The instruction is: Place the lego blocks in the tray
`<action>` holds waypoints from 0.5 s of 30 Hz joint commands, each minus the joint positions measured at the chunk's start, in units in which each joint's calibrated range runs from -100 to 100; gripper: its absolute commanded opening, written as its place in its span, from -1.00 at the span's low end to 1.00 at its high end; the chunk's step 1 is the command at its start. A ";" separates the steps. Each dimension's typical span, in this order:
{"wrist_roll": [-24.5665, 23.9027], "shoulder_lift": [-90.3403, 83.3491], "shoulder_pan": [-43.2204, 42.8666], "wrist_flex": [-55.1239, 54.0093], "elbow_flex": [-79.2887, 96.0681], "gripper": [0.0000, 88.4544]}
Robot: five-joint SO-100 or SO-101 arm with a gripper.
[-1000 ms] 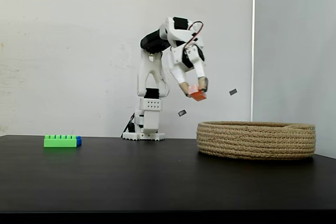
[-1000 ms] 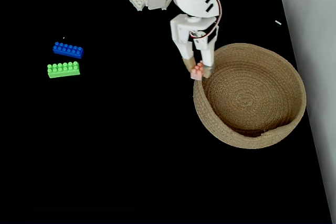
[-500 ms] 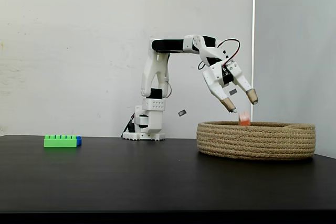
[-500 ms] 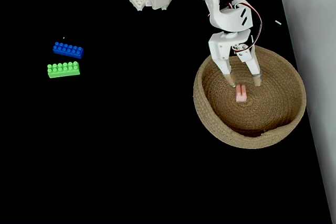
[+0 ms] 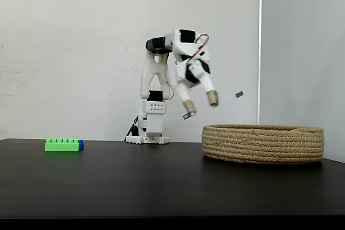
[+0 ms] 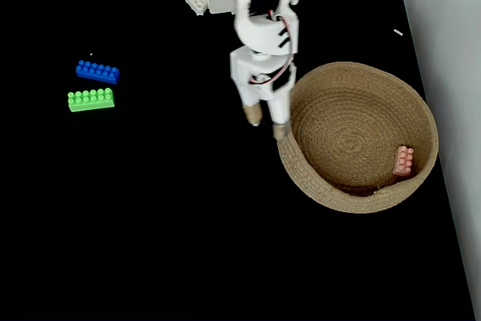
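Against the right inner wall of the tray (image 6: 316,178) lies the salmon-pink brick (image 6: 404,161). Near the tabletop's (image 6: 188,223) left edge, the blue brick (image 6: 97,72) and green brick (image 6: 91,100) sit just beside each other. Beside the tray's left rim hangs the gripper (image 6: 267,124), fingers apart and empty.

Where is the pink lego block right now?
In a fixed view from above, the pink lego block lies inside the tray, against its right inner wall, apart from the open claw.
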 commanded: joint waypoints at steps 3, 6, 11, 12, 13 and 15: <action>0.44 -4.76 21.47 3.51 0.61 -0.56; 1.27 -1.58 30.05 4.67 -0.12 -0.53; 2.39 3.24 39.77 8.17 -0.48 -0.50; 2.39 4.18 41.09 9.09 -1.03 -0.51; 2.44 5.04 42.25 9.92 -1.39 -0.51; 2.59 6.25 43.81 10.42 -2.21 -0.53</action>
